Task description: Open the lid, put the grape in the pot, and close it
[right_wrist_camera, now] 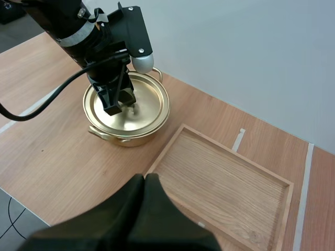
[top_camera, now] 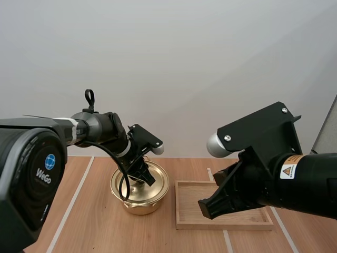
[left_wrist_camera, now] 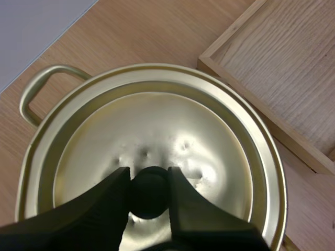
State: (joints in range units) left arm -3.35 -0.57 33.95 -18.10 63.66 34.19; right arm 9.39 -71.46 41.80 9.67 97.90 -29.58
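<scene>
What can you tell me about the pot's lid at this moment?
The lid is round, shiny, gold-coloured metal, with stepped concentric rings, a few small dents near the middle and a round black knob at its centre. It lies level on the pot, closing it, beside the wooden tray. The left gripper reaches down from above, its fingers pinching the knob; nothing else touches the lid.

High view: behind, above arm bases, facing forward-down over table (top_camera: pixel 95 221); pot (top_camera: pixel 139 204) mid-distance, tray (top_camera: pixel 237 225) at its 3 o'clock. Left wrist view: straight down, very close over lid (left_wrist_camera: pixel 157 130). Right wrist view: higher, farther off, oblique down from tray side. All three share pot, tray edge
</scene>
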